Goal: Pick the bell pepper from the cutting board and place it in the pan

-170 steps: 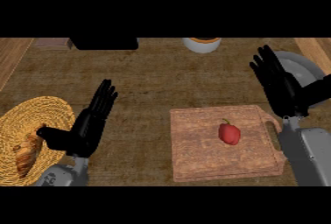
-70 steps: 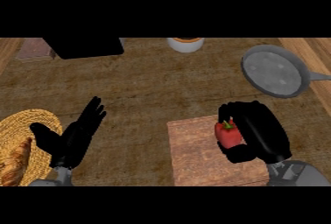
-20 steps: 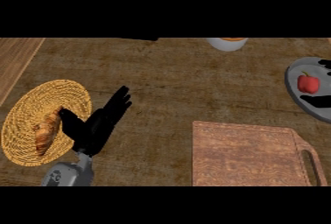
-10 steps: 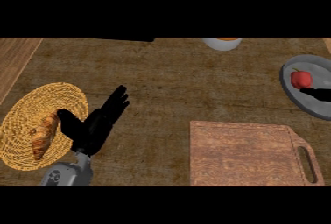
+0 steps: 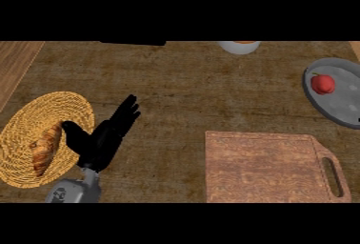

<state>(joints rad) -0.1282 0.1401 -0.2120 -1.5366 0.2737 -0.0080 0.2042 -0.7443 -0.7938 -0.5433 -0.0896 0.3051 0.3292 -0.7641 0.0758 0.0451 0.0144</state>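
Since you last saw the small red bell pepper point(image 5: 323, 84) clutched in the right hand over the board, it has travelled into the round grey metal pan point(image 5: 341, 102), where it lies on the pan's left part. The right hand has left your view altogether. You see only part of that pan, because the right edge cuts it off. At the top, a white cup with an orange inside point(image 5: 239, 46) and a flat black object point(image 5: 134, 42) are both clipped, and you cannot tell what the black one is. Count one pepper, one pan, one bare rectangular wooden cutting board point(image 5: 271, 167) with a slot handle, and one round woven straw mat point(image 5: 28, 119) carrying one brown croissant point(image 5: 45, 150). Your left hand point(image 5: 102, 143) rests released beside the mat. Its fingers are straight and point up and to the right, its thumb spreads over the mat's rim, and its grey forearm enters from below.
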